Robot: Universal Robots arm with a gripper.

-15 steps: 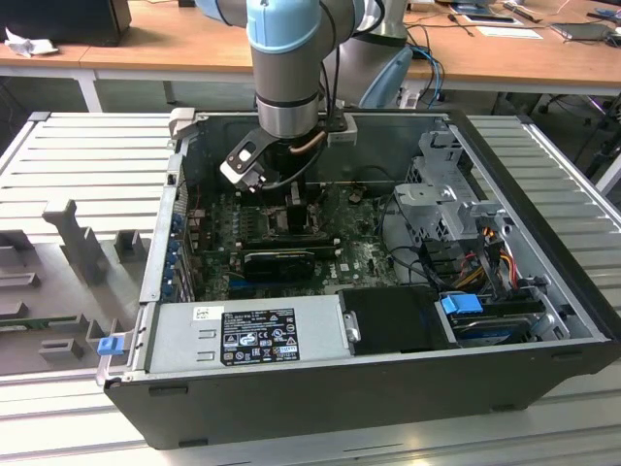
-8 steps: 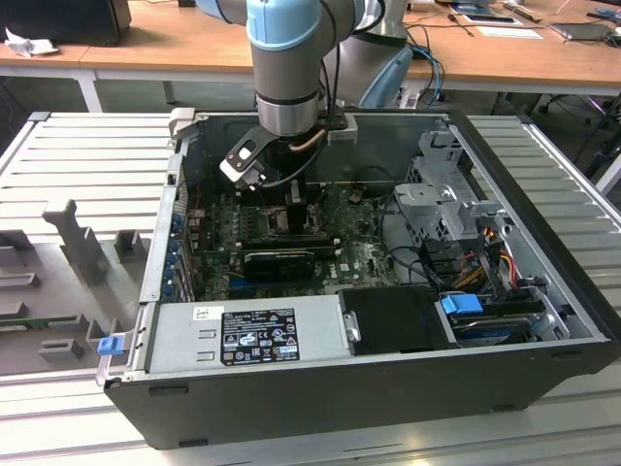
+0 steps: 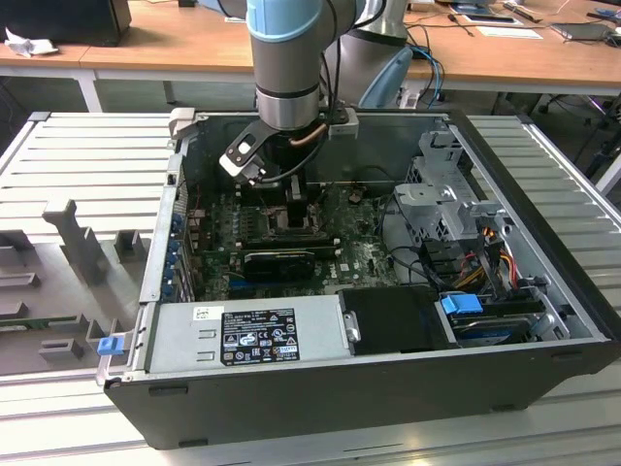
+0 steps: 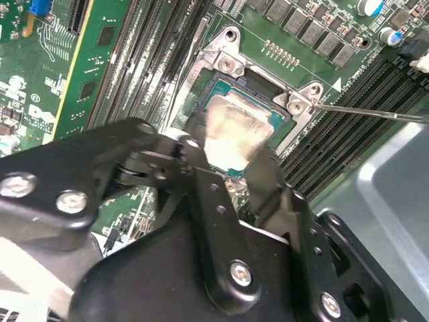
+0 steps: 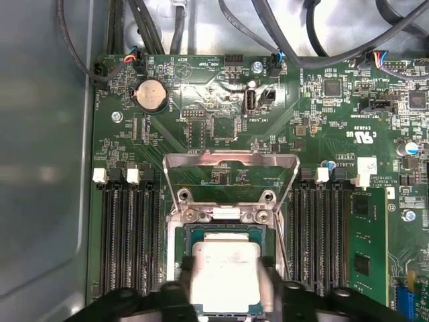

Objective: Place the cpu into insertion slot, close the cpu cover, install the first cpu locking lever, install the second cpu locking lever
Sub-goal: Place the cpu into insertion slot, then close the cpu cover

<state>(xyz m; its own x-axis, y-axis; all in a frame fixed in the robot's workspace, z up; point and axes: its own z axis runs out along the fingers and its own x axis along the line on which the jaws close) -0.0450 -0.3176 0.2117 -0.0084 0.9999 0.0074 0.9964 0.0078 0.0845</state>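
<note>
You see a big black computer case (image 3: 388,388) lying open; a grey power box (image 3: 247,333) sits inside by its near wall; a round silver battery (image 5: 151,94) sits on the green board (image 5: 221,127); long black slots (image 5: 127,235) run side by side.

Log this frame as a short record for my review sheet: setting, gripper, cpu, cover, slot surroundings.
setting: open computer case lying on a slatted bench
gripper: down inside the case, at the cpu
cpu: flat, at the slot; whether seated cannot be told
cover: stands open, tilted up, not over the cpu
surroundings: long black memory slots on both sides
</note>
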